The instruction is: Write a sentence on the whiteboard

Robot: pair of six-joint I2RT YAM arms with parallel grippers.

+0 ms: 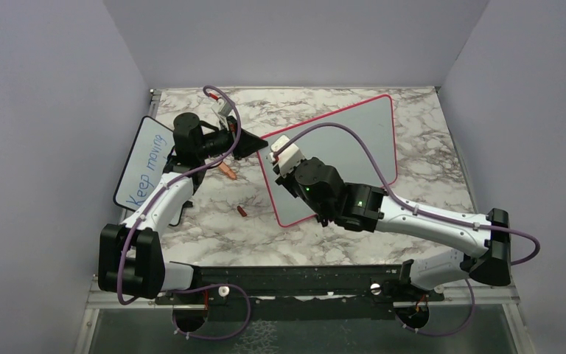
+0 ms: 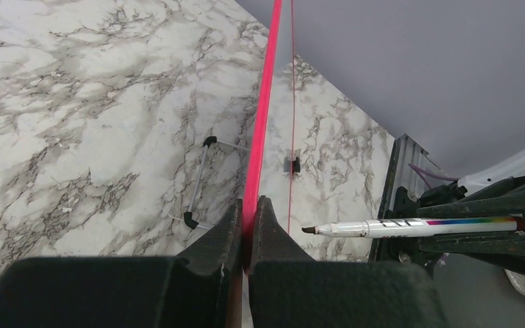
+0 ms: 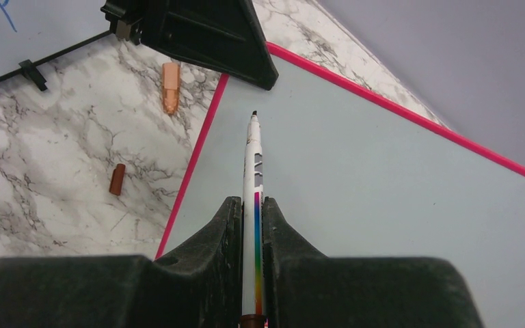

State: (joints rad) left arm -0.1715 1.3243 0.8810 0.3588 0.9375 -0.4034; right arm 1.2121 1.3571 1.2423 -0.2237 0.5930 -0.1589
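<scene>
Fingers (image 2: 227,239) of the left gripper (image 2: 249,201) pinch the thin pink-red frame of the 1 large rectangular whiteboard (image 1: 354,140), which is held up above the tabletop (image 1: 214,236), its grey face in view, while fingers (image 3: 227,229) of the right gripper (image 3: 251,201) clamp 1 white rainbow-striped marker pen (image 3: 253,160), its tip aimed at that face, contact unclear. 2 loose bits lie on the marble beside it: an orange cap (image 3: 171,87) and a smaller red-brown piece (image 3: 117,179). 1 smaller black-framed board (image 1: 141,158) with blue "Keep moving" stands left, partly behind the left arm (image 1: 158,210); the right arm (image 1: 413,217) covers part of the whiteboard's near edge.
</scene>
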